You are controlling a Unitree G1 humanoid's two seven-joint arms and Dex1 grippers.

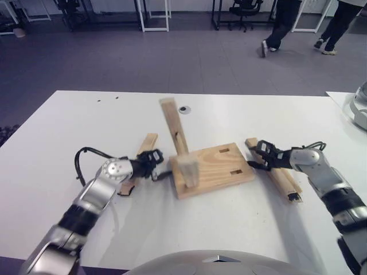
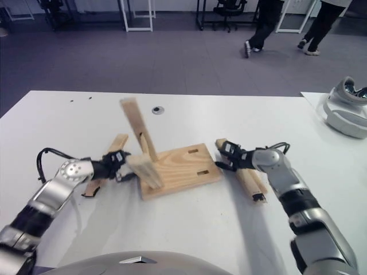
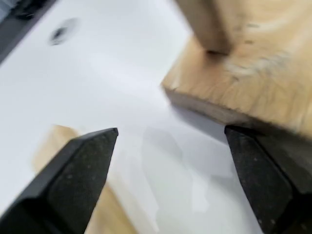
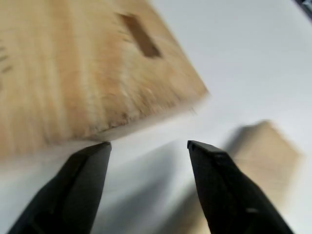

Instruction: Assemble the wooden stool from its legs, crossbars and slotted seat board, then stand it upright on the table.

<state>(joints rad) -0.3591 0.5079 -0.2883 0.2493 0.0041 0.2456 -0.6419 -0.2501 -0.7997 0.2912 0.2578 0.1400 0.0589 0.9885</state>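
Seat board [image 1: 213, 169], two legs [image 1: 173, 123] stood in it | left gripper [image 3: 170, 130] at its 9 o'clock, right gripper [image 4: 148, 143] at 3 o'clock, fingers spread, empty | we judge: flanking to steady it.

The table [image 1: 57, 132] is plain white, marked by one small dark round fitting [image 1: 183, 109], and the floor [image 1: 189, 57] is a uniform dull grey. The seat board [image 1: 212, 169] is pale honey-tan wood with fine grain streaks and darker brown rectangular slots. The upright leg [image 1: 173, 129], the short leg [image 1: 187, 170], the left loose piece [image 1: 148, 142] and the right loose piece [image 1: 285, 180] show the same light unpainted wood tone. The left gripper [image 3: 170, 136] and right gripper [image 4: 148, 144] have matte black fingers, and the rounded device [image 2: 347, 114] is white with grey.
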